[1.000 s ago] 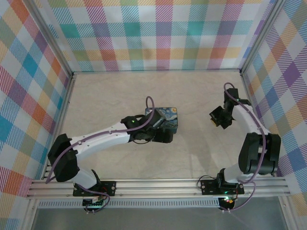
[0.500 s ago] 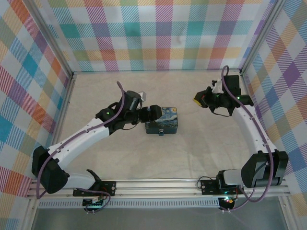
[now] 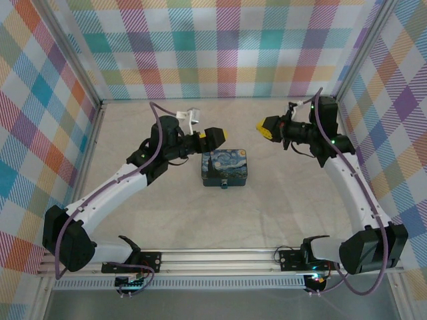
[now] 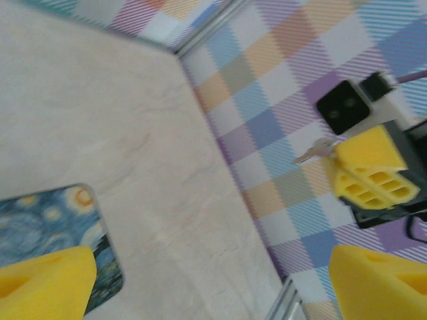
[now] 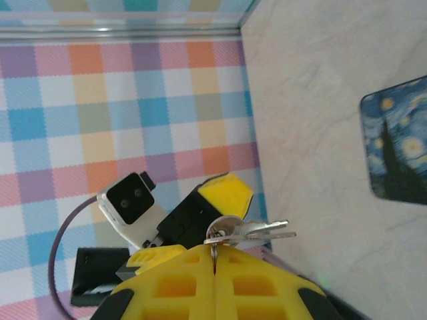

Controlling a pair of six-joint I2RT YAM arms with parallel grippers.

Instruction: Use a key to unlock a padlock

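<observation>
Overhead: beige marbled tabletop (image 3: 280, 200), pastel plaid walls (image 3: 227, 47) surrounding Starry Night tin (image 3: 225, 168). Left gripper (image 3: 215, 135) behind tin, fingers wide, empty. Right gripper (image 3: 265, 125), right of tin, pinches keys (image 5: 257, 231).

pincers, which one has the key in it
The right pincer: it is shut on the silver key, which sticks out sideways. The left pincer stands open with nothing in it.

Left gripper (image 3: 215, 135) left the tin (image 3: 225, 168); right gripper (image 3: 267, 126) brought key (image 5: 257, 231) inward.
</observation>
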